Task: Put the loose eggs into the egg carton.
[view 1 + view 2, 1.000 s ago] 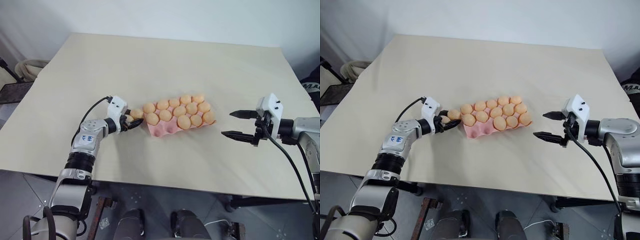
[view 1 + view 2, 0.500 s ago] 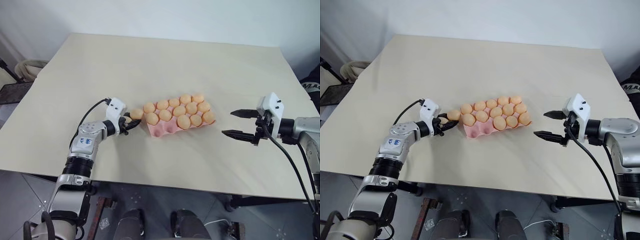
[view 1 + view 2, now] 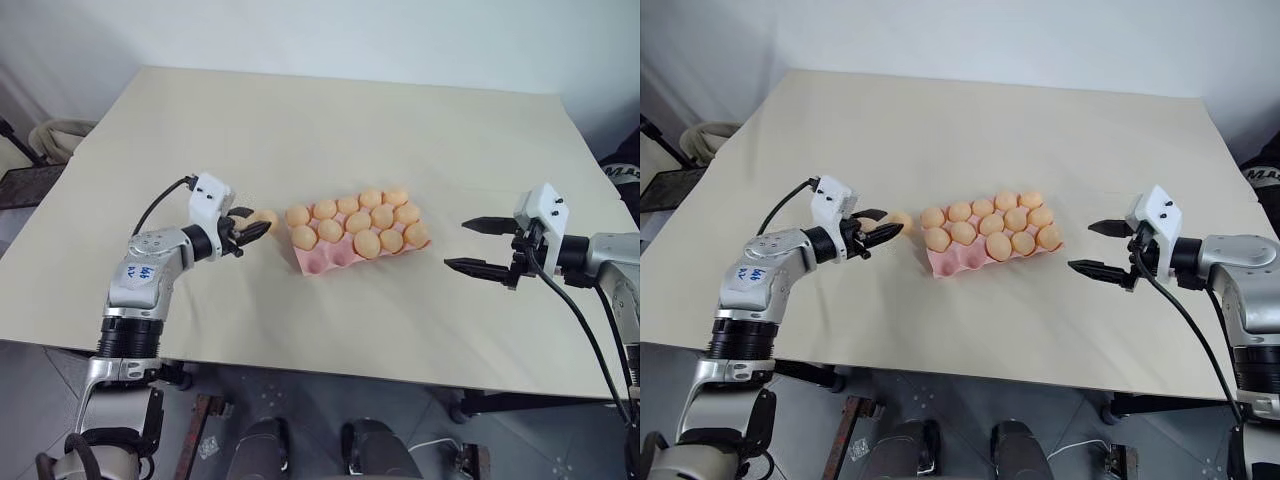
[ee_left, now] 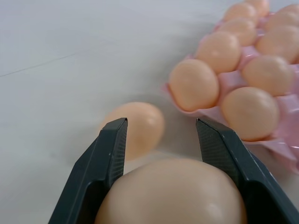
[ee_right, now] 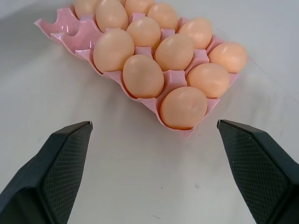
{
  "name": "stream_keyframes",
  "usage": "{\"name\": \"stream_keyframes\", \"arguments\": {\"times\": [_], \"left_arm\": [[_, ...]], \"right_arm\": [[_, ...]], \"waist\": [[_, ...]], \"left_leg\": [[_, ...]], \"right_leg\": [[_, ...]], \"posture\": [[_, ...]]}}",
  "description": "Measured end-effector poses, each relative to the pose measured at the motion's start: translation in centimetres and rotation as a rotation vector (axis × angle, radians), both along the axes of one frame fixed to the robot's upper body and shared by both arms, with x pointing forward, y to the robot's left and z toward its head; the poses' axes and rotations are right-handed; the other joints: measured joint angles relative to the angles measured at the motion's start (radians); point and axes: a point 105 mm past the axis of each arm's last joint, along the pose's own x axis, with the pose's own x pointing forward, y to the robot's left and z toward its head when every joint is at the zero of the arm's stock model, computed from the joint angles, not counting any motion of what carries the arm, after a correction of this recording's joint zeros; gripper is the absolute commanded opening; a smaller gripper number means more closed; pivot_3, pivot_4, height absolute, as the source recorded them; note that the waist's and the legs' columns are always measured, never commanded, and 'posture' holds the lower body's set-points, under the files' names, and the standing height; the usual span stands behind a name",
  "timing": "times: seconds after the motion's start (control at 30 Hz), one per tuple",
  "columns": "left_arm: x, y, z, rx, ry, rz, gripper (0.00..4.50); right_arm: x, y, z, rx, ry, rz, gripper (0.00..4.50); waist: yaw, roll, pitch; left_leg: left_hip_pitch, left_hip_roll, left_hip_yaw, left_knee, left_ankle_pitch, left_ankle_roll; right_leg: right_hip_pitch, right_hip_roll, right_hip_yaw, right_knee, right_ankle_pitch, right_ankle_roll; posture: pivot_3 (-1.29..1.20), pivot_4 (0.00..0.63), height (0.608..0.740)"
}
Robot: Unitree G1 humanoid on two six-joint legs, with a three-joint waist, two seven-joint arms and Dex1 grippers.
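Pale beige table (image 3: 330,130) under a white wall, with the egg carton (image 3: 330,259) near its middle as the landmark: a pink moulded tray set at a slight slant. Carton mostly full; peach eggs fill the back and middle rows. In the row nearest the robot, the cups at the carton's left end stand empty, seen as bare pink hollows in the right wrist view (image 5: 70,30). One loose egg (image 3: 265,219) lies on the table just off the carton's left end, close to it but not touching. Left pincer (image 3: 243,231) sits left of the carton, raised off the table, tips pointing toward the carton. Left wrist view shows a second egg (image 4: 173,193) gripped between its two black fingers (image 4: 110,147), with the loose egg on the table just beyond the fingertips and the carton's left end past that. Right pincer (image 3: 468,245) hovers well to the right of the carton, its fingers spread wide and holding nothing, aimed back at the carton's right end. Right wrist view looks along the filled rows from that end.
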Motion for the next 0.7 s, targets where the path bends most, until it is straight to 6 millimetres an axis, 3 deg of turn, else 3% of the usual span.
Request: {"name": "stream_keyframes", "arguments": {"times": [0.2,0.37,0.5,0.7], "left_arm": [[-0.1,-1.4,2.3,-0.022,-0.024,-0.076,2.12],[-0.3,-5.7,3.8,-0.045,-0.055,-0.229,2.12],[-0.6,-8.4,3.2,-0.045,-0.035,-0.335,2.12],[-1.3,-12.5,0.5,0.007,0.030,-0.513,2.12]], "right_arm": [[0.1,0.0,0.0,0.003,-0.006,-0.011,4.50],[0.0,-0.1,-0.4,0.006,-0.001,-0.021,4.50],[-0.4,-0.3,-0.8,0.015,0.004,-0.033,4.50],[-1.6,-0.4,-0.5,0.047,-0.011,-0.015,4.50]], "waist": [[0.002,0.000,0.000],[0.004,0.000,0.000],[0.001,0.000,0.000],[0.001,0.000,0.000]], "left_leg": [[0.000,0.000,0.000,0.000,0.000,0.000],[0.000,0.000,0.000,0.000,0.000,0.000],[0.000,0.000,0.001,0.000,0.000,0.000],[0.000,0.000,0.001,0.001,0.001,0.000]], "right_leg": [[0.000,0.000,0.000,0.000,0.000,0.000],[0.000,0.000,0.000,-0.001,0.000,0.000],[0.000,0.001,0.000,-0.001,0.000,0.000],[0.000,0.001,0.001,-0.001,0.000,0.000]], "posture": [[0.00,0.150,0.740],[0.00,0.150,0.740],[0.00,0.150,0.740],[0.00,0.150,0.740]]}}
